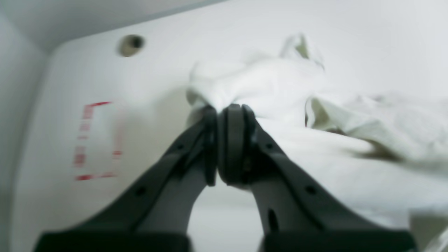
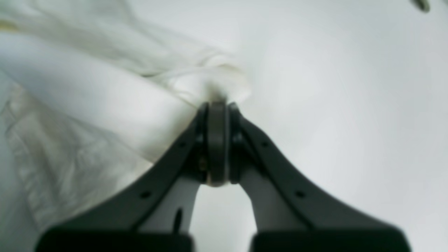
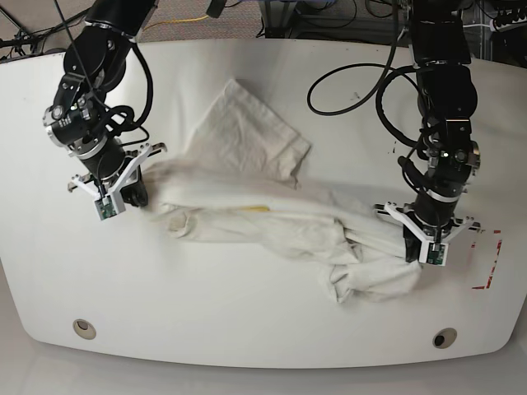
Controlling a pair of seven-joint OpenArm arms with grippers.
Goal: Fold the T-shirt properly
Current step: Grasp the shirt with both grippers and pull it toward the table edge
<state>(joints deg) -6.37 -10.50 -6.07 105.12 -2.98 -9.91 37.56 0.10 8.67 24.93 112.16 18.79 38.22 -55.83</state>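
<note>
The crumpled cream cotton T-shirt [image 3: 272, 214] is pinched at opposite ends by the clenched left gripper [image 3: 425, 247] and right gripper [image 3: 123, 191] on the white counter [image 3: 247, 321], with no fold yet made.

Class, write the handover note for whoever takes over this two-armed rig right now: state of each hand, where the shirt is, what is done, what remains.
Left hand: shut on the T-shirt at one end.
Right hand: shut on the T-shirt's opposite end.
T-shirt: crumpled and bunched across the white table, one part flopped toward the far side.
Done: both ends gripped.
Left: spread it flat, then every fold.
</note>
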